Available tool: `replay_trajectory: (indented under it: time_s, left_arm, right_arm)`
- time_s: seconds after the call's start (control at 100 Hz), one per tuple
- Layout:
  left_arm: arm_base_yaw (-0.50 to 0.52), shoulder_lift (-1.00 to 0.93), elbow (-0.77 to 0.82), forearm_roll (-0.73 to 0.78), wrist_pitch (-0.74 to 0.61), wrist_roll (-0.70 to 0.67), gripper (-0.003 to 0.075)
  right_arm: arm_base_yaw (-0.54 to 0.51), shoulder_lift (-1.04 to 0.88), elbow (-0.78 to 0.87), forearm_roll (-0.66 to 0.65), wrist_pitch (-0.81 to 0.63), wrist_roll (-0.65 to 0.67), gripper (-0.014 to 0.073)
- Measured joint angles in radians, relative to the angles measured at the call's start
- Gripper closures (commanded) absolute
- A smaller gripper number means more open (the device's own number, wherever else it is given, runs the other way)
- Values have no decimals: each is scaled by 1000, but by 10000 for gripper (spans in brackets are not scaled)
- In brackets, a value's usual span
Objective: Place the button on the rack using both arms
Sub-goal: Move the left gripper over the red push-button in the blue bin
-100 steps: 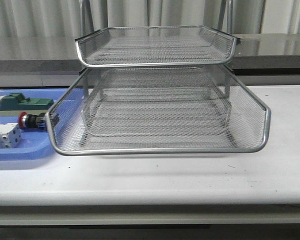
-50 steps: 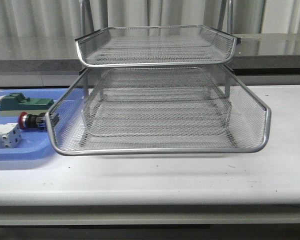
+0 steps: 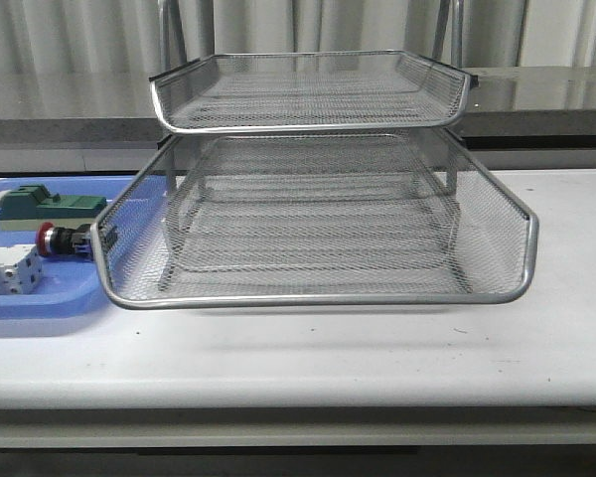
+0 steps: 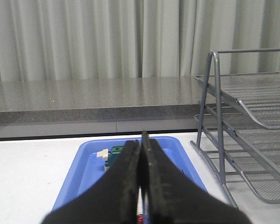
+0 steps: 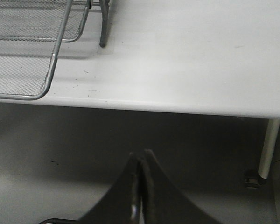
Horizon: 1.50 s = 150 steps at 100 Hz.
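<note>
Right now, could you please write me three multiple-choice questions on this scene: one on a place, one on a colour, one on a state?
1. Where is the button?
A. In the blue tray, left of the rack
B. On the rack's top tier
C. On the bare table, right of the rack

2. What colour is the button's head?
A. Green
B. Red
C. Yellow

3. How is the left gripper?
A. Open
B. Shut on the button
C. Shut, holding nothing

Answers:
1. A: the front view shows it lying in the tray beside the rack's left rim.
2. B: the head is red.
3. C: the left wrist view shows the fingers pressed together with nothing between them.
</note>
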Motion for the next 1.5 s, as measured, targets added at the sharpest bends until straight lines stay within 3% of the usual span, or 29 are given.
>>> replay_trajectory:
  time_s: [0.56,0.76,0.99,1.22,1.5]
  left_arm:
    - [0,0,-3,-1,-11,0,740]
    - [0,36,-130,-25,149,0,740]
    - [0,335,-448,-26,415,0,740]
    - [0,778,-806,-26,681,42,740]
    - [0,1243,-1125,-26,783,166,740]
  right_arm:
    - [0,0,0,0,2,0,664]
    - [0,0,0,0,2,0,664]
    - [0,0,0,0,2,0,664]
    - [0,0,0,0,2,0,664]
    - [0,0,0,0,2,0,664]
